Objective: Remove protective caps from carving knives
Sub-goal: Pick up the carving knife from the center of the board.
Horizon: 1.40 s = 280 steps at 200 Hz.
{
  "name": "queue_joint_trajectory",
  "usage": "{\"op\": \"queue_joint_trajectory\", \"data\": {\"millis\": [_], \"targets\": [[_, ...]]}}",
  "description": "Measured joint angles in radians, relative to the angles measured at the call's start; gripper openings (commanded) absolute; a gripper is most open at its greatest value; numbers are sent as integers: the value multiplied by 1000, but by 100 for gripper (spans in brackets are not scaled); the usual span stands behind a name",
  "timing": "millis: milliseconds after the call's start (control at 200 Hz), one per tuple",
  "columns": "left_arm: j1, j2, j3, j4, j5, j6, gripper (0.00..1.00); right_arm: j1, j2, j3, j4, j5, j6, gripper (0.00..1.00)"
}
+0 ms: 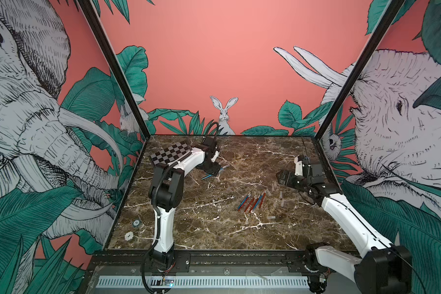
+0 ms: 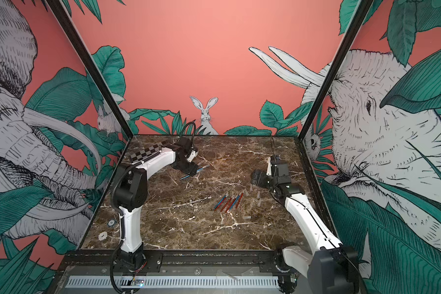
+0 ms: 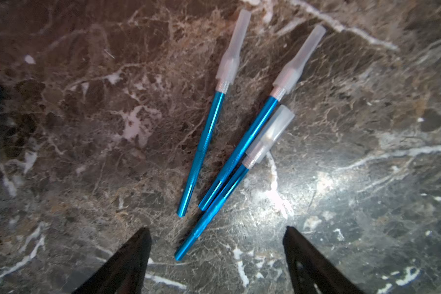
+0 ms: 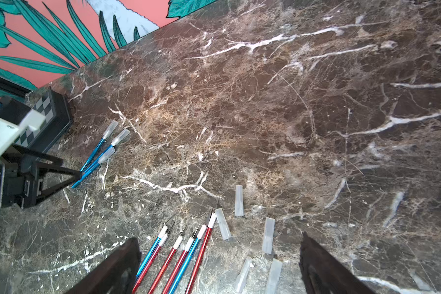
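At the far left of the marble table (image 1: 189,229), beside the checkered board (image 1: 168,155), the left gripper (image 3: 215,229) is hanging low over the surface with its fingers (image 3: 127,264) spread wide and gripping nothing. The butt end of one blue carving knife (image 3: 212,211) is lying on the marble between them, apart from both. Two more blue knives (image 3: 203,147) are lying just beyond it, one of them resting against its handle. All three are wearing clear protective caps (image 3: 233,51) on the ends pointing away from the gripper.

Toward the middle-right, a fan of red and blue knives (image 4: 189,257) is lying side by side, their small blades showing bare. Just right of that fan, several loose caps (image 4: 269,235) are lying scattered on the marble, off any knife. Over them the right gripper (image 4: 219,238) is hovering — its fingers (image 4: 323,269) are standing wide apart and holding nothing.
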Motion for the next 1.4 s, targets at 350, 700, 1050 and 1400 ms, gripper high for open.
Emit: {"op": "queue_joint_trajectory", "data": {"millis": [350, 700, 1050, 1400], "targets": [[3, 9, -7, 2, 37, -1, 82, -23, 7, -25, 40, -29, 9, 95], [3, 17, -25, 4, 69, -13, 82, -32, 7, -25, 47, -51, 14, 95], [3, 55, -31, 11, 77, -18, 82, -34, 8, -34, 57, -67, 25, 95], [-17, 56, -32, 14, 73, -18, 82, -36, 18, -34, 76, -68, 29, 95]]}}
